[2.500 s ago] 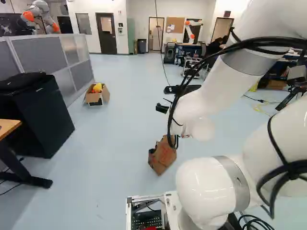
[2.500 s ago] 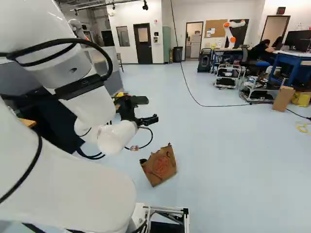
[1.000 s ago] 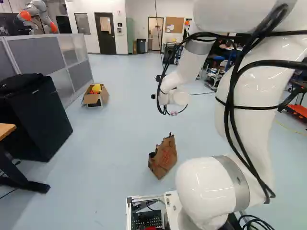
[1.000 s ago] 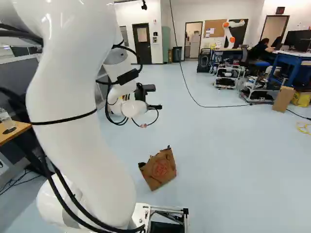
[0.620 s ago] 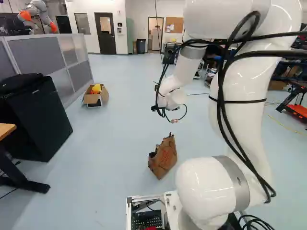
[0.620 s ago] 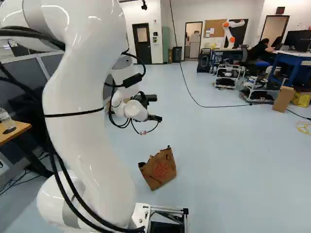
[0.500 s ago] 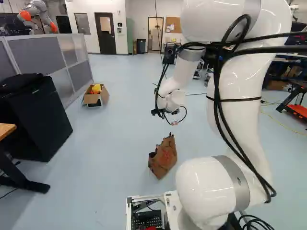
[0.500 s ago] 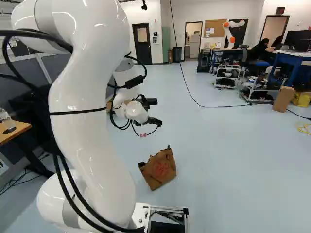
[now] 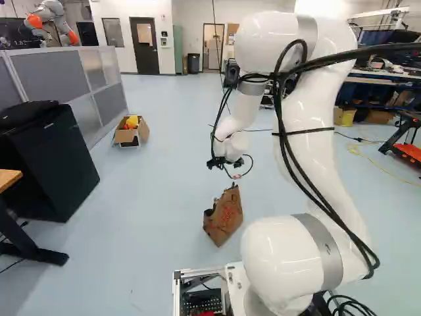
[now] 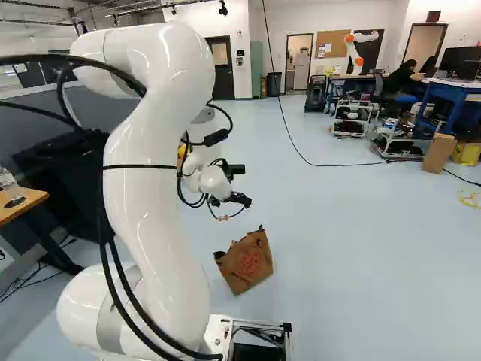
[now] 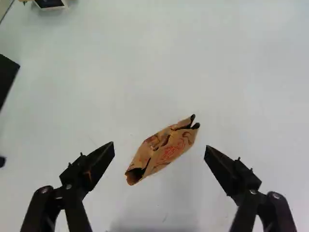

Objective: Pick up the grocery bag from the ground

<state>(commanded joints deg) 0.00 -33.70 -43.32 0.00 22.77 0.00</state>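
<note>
While my arm bends forward over the pale floor, my black gripper hangs in the air near its far end, its two fingers spread wide with nothing pinched between them. The brown paper grocery bag sits on the floor, below the gripper and just ahead of my base, apart from the fingers. It is crumpled and tilted, with a ragged open top and red print on its side. In the wrist view it lies slantwise, beyond the fingertips and between the two fingers. At the left of the left base view, a black cabinet stands near a grey partition, with the corner of a wooden worktop closer to me; in the right base view, a clear bottle stands on a wooden worktop. Farther ahead, an open cardboard box holds something yellow. At the right of the right base view are a white cart, an upright brown carton and a yellow box. Another robot, white and orange, rises by the back wall.
</note>
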